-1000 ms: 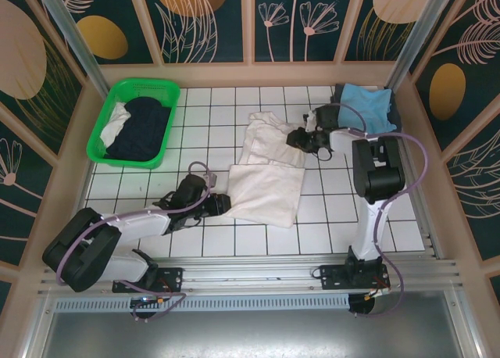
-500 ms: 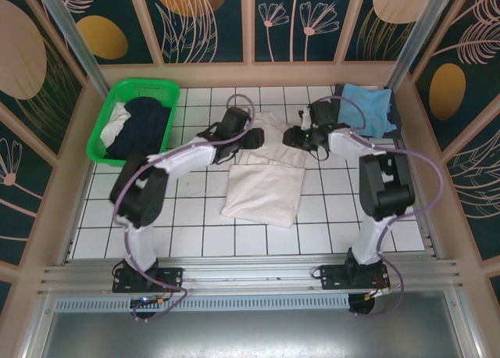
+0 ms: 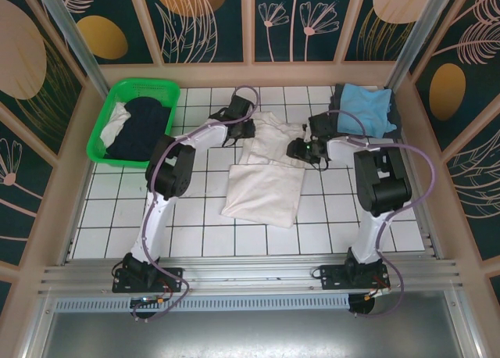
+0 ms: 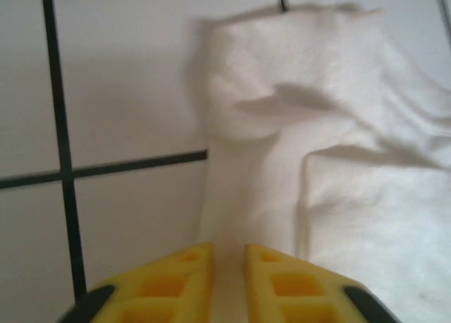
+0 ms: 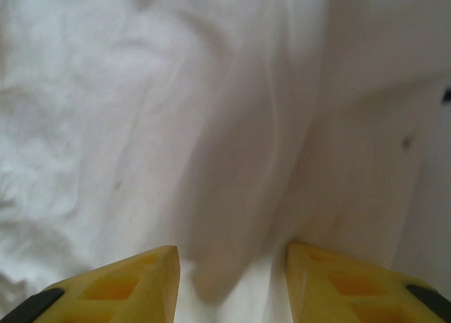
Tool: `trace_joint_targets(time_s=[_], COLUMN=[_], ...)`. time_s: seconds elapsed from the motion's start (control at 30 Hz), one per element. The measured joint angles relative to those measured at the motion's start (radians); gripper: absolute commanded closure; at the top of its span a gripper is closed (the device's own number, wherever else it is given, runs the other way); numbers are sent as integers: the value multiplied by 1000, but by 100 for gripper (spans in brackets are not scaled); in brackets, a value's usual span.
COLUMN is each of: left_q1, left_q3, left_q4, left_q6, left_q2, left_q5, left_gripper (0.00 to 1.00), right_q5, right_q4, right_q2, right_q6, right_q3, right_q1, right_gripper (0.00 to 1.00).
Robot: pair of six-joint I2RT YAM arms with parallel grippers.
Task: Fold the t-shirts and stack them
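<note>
- Nearest the arm bases, on the tiled surface (image 3: 195,233), the white t-shirt (image 3: 262,190) lies mid-fold. Its near part is a flat doubled panel; its far part is narrower and rumpled.
- At the far-left edge of that rumpled part, the left hand (image 3: 244,131) is clenched almost shut. In the wrist view a thin edge of the white cloth appears pinched between its yellow fingers (image 4: 176,281).
- Opposite, at the shirt's right edge, the right hand (image 3: 299,149) is released, its fingers spread astride a soft ridge of cloth without gripping it.
- Farther back, a light blue t-shirt (image 3: 367,108) sits in the far-right corner. A dark navy t-shirt (image 3: 141,127) lies bunched in the green basket (image 3: 144,83) at far left.
- I judge the task well short of done: one shirt is half folded, the one in the basket is unfolded, and the blue one may be the start of a stack.
- No brand, label or writing is legible.
</note>
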Motion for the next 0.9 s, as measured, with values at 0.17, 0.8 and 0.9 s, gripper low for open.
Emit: trace_joint_targets(time_s=[0.17,0.8,0.9], left_q1=[16,29,30], left_q3=[-156,-402,-456], left_q4=[82,75,74], left_q6=[-13,-44,-53], left_q2=[-74,-286,-361], left_q5=[26,-24,-22], left_gripper=[98,60,38], right_q5=[20,13,62], right_q4=[-30,-240,-242], right_q2=[55,325,250], right_q6=[-26,-162,-168], right_q3=[119,589,541], right_q1=[0,18,42], right_gripper=[55,52,48])
